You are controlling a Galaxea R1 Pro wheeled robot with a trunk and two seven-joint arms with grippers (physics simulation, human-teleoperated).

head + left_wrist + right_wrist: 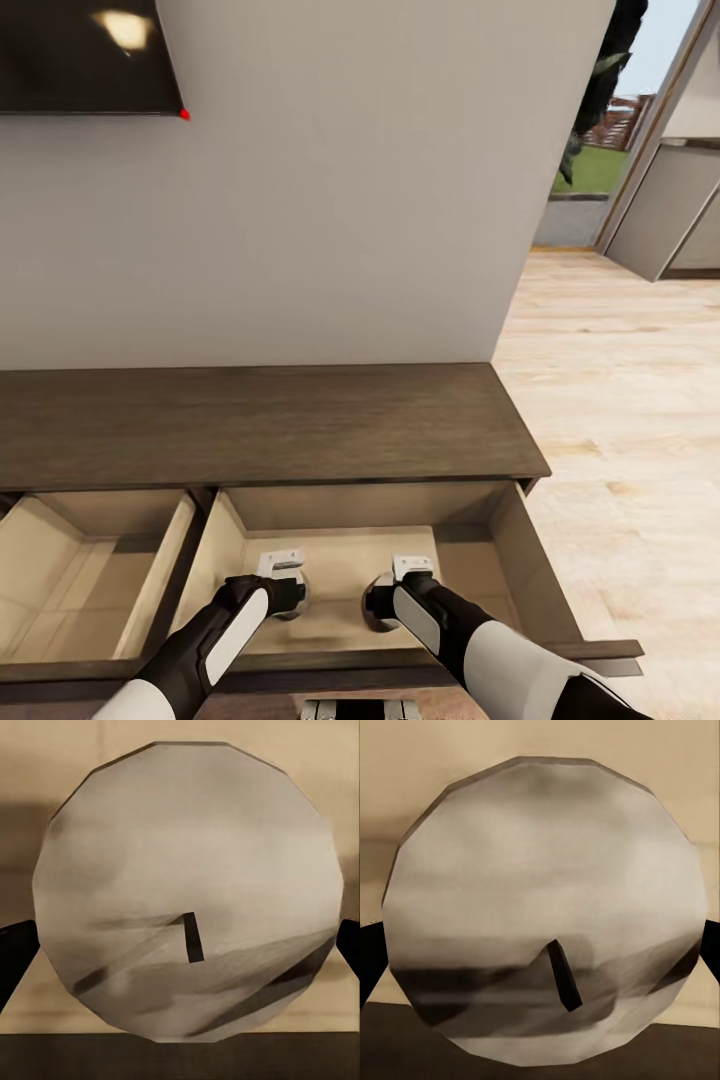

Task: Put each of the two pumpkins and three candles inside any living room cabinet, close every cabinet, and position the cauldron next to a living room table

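Each end effector, left (pixel 283 597) and right (pixel 392 597), clamps an unlabelled candle (pixel 187 900) inside the cabinet (pixel 300 425) drawer.

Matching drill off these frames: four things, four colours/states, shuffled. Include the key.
Things:
A. candle between the left arm's jaws
B. inside of the open drawer that both arms reach into
C. cabinet top
D. screen

Colours/states:
1. dark brown wood, flat
2. black, mounted on the wall
3. pale round top with a short dark wick
4. light beige

Pairs: A-3, B-4, C-1, D-2
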